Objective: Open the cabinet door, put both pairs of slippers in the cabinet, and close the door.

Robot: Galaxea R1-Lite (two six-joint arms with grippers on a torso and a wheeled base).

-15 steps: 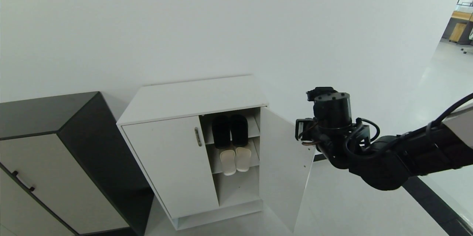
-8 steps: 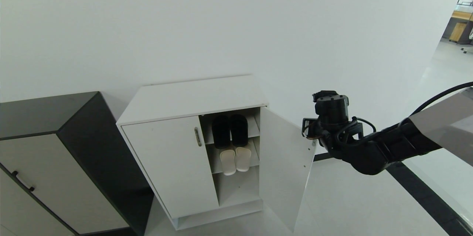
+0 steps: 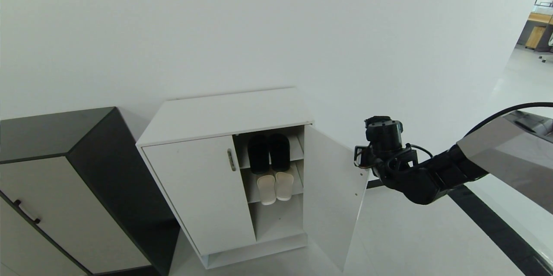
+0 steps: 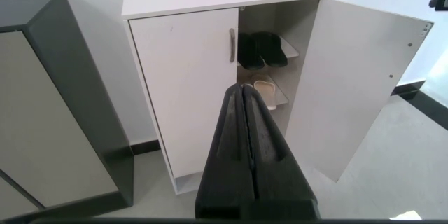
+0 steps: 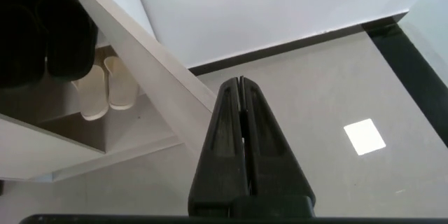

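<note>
Cabinet of white board, low, two-doored. Stands against a pale wall, just beside a dark cabinet on the robot's left. Left door shut, a slim metal handle upright near its inner edge. Right door swung wide open, plain inner face toward the head camera, a few small holes along the free edge.

Inside the open half: black slippers side by side on the upper shelf, white slippers side by side on the shelf directly below, each pair touching or nearly so.

Right hand pressed together on nothing. Hangs on the outer side of the open door, close to its free edge, over grey floor. Left hand likewise closed tight and empty. Hovers in front of the cabinet, well apart from it, in line with the gap between the two doors.

Hard to make out: far ends of the black pair, lost in shadow at the back of the shelf. Hidden: whatever sits behind the shut left door, and the open door's outer face from the head camera. Cut off: the open door's bottom corner at the head view's lower edge. Cannot tell whether the right hand touches the door; from the head, its fingers sit behind the wrist.
</note>
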